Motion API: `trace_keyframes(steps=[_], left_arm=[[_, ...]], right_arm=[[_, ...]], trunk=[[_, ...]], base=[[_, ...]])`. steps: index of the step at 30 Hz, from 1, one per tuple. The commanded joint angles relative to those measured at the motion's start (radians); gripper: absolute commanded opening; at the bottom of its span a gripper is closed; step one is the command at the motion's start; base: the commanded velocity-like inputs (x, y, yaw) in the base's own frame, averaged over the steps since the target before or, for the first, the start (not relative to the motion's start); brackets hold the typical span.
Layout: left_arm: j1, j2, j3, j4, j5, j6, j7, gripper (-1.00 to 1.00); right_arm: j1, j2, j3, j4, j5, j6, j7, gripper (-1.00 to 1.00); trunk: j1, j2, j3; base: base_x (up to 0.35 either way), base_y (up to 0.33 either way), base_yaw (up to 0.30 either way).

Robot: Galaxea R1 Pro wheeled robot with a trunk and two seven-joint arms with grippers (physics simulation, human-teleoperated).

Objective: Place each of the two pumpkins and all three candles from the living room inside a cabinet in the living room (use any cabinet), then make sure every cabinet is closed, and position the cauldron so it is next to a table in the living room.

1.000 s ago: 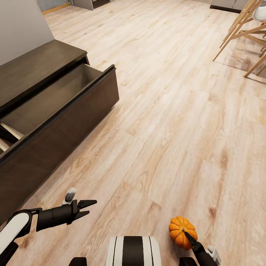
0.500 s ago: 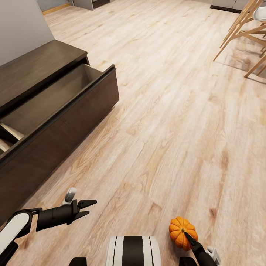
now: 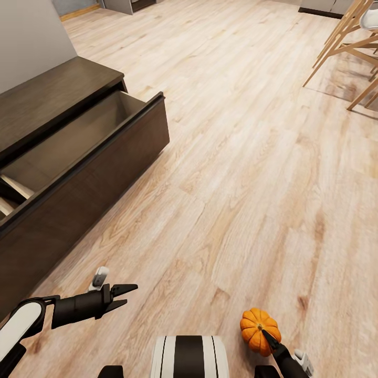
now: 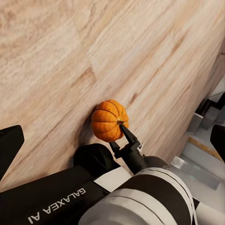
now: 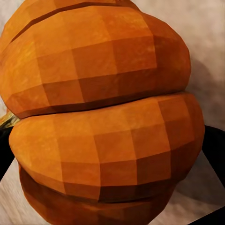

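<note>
Running from my left: the long, low dark-brown wooden cabinet (image 3: pixel 58 157) lies along the left of the head view, its near drawer pulled out and the pale beige interior bare where I can see it; a second opening with light wooden slats shows at the far left edge.

Next, my left arm, white forearm and black wrist, reaches level across the lower left, held above the pale wood-plank floor (image 3: pixel 236 157). The left gripper (image 3: pixel 123 295) points toward the middle, its two black fingers spread apart with nothing between them.

Centre bottom, the robot's white and black trunk.

Lower right, my right arm comes up from the bottom edge. The right gripper (image 3: pixel 266 334) is clamped on a small orange ribbed round pumpkin (image 3: pixel 257 328), one black finger lying across its top beside the stem; the left wrist view shows that pumpkin (image 4: pixel 108 120) held clear above the floor.

Far upper right, slanted light-wood furniture legs (image 3: pixel 344 42).
</note>
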State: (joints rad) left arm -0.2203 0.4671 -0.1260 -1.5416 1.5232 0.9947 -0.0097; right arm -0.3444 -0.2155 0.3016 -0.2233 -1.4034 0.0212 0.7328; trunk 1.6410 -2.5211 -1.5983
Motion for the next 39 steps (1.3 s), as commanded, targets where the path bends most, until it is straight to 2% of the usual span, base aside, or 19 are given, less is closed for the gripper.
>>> trace_keyframes(steps=[1,5,14,39], left_arm=[[-0.001,0.001,-0.001,0.0,0.0,0.002,-0.001,1.0],[-0.001,0.001,-0.001,0.0,0.0,0.002,-0.001,1.0],[-0.001,0.001,-0.001,0.0,0.0,0.002,-0.001,1.0],[-0.001,-0.001,-0.001,0.0,0.0,0.001,-0.001,1.0]], right_arm=[[-0.001,-0.001,-0.002,0.003,-0.012,0.003,-0.039,-1.0],[-0.001,-0.001,-0.003,0.003,-0.012,0.003,-0.039,-1.0],[-0.001,-0.001,-0.003,0.003,-0.013,0.003,-0.039,-1.0],[-0.001,-0.009,-0.004,0.0,-0.013,0.009,-0.038,-1.0]], trunk=[[0.0,0.0,-0.001],[-0.001,0.001,0.011],[-0.001,0.001,0.011],[-0.013,0.006,0.108]], base=[[0.0,0.0,0.0],[0.0,0.0,0.0],[0.0,0.0,0.0],[0.0,0.0,0.0]])
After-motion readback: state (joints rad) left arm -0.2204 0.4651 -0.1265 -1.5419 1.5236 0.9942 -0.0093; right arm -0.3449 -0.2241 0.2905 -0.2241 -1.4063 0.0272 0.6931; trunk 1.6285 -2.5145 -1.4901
